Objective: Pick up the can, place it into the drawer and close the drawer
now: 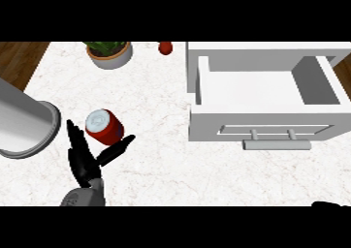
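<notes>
Head view: the red can (104, 127) stands on the white marble counter (171, 164), left of the middle, its silver top facing up. The left hand (85, 160) comes in from the lower edge with its fingers (76, 140) straight and spread. The long fingers rise along the can's left side and the thumb (115, 150) angles out just below and to the right of the can, so the can sits in the fork between them. The fingers are not curled round it, and whether they touch it cannot be told.

A large grey cylinder (17, 123) lies across the far left, just beside the fingers. The white drawer (268, 97) stands pulled open on the right, well apart from the can, handle (276, 144) toward the viewer. A potted plant (109, 52) and a small red thing (166, 47) sit at the counter's far edge.

Only a dark tip of the right hand (334, 204) shows at the lower right corner; its fingers cannot be told.
</notes>
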`<move>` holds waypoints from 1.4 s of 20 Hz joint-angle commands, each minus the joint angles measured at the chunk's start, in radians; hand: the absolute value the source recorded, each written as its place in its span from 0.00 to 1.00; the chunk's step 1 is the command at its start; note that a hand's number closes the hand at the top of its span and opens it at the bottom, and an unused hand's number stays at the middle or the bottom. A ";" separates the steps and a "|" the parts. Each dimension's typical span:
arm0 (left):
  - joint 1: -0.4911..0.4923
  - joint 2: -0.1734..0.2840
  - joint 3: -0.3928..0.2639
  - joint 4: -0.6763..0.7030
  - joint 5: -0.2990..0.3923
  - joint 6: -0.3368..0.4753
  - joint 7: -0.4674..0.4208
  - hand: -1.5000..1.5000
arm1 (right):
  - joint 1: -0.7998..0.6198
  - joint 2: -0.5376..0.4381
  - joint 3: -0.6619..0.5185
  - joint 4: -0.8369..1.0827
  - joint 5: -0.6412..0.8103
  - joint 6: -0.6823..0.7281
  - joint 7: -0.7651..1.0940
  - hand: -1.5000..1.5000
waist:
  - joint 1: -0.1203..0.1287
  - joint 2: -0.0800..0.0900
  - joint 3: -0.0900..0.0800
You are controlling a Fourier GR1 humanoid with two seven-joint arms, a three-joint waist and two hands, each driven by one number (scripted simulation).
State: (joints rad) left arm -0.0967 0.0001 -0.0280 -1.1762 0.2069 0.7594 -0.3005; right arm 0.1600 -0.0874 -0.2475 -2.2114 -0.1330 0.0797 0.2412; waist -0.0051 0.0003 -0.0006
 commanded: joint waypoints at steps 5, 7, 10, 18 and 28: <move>-0.102 0.000 0.107 0.195 0.077 -0.082 -0.096 0.00 | -0.010 -0.026 -0.062 -0.045 -0.044 0.019 0.050 0.00 | -0.001 0.000 0.000; -0.124 0.000 0.132 0.308 0.148 -0.099 -0.206 0.00 | 0.028 0.030 0.012 -0.032 0.034 0.015 0.006 0.00 | -0.002 0.000 0.000; -0.068 0.004 0.153 0.270 0.128 -0.143 -0.194 0.00 | 0.063 -0.009 -0.082 -0.021 -0.062 0.077 -0.030 0.00 | -0.001 -0.001 0.001; -0.173 0.024 0.213 0.486 0.183 -0.228 -0.341 0.00 | -0.055 0.019 -0.008 -0.024 0.056 -0.008 0.051 0.00 | 0.002 0.000 0.000; -0.379 0.118 0.254 0.761 0.177 -0.393 -0.358 0.00 | -0.048 -0.029 -0.103 0.033 -0.027 0.056 0.007 0.00 | -0.007 0.002 0.000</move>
State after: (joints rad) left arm -0.4400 0.0942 0.2192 -0.4892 0.3866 0.4350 -0.6498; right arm 0.1193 -0.0907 -0.2991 -2.2167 -0.1215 0.1128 0.2740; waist -0.0106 0.0021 -0.0007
